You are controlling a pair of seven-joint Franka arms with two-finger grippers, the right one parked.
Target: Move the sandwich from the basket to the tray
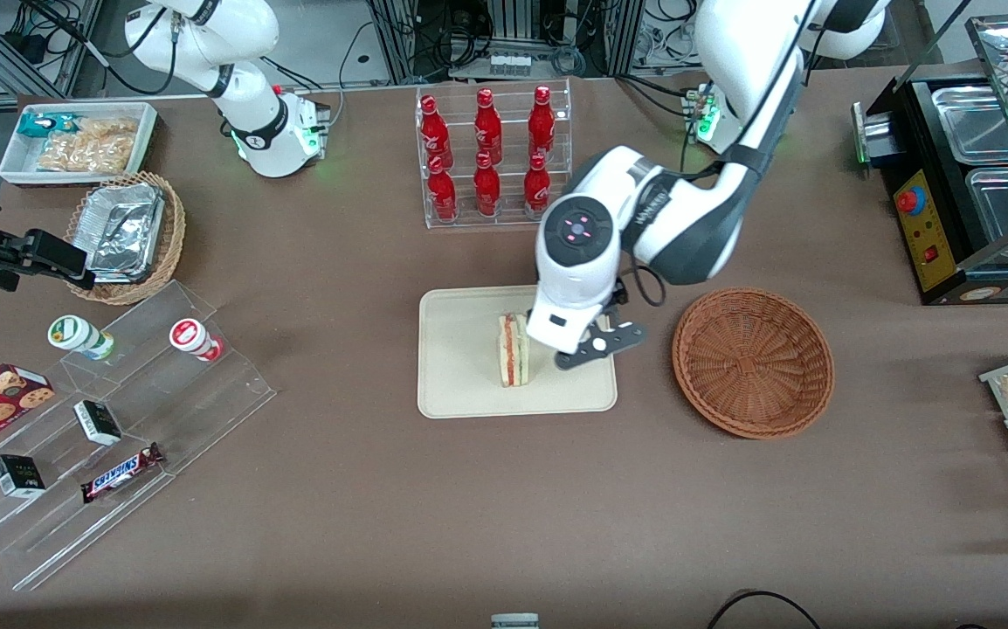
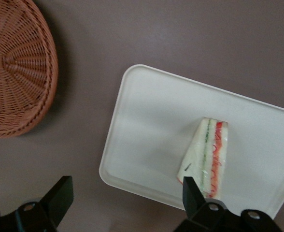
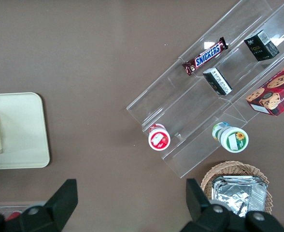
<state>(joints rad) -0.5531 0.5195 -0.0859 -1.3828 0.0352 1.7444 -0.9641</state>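
Sandwich [image 1: 514, 351] standing on edge on the tray [image 1: 460, 384], just beside the emptied basket [image 1: 753, 361]. Claw [image 2: 127, 198] spread wide above the tray, gripping nothing, seemingly having released for a clean retreat.

Brown table [image 1: 364, 489]; tray [image 1: 460, 384]; basket [image 1: 753, 362]

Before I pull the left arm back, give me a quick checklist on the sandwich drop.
1. Triangular white-bread sandwich on the cream rectangular plastic tray: ok.
2. Sandwich inside the rim, not overhanging: ok.
3. Left gripper open, over the tray's edge: ok.
4. Fingers clear of the sandwich: ok, well above it.
5. Round reddish-brown wicker basket empty: ok.
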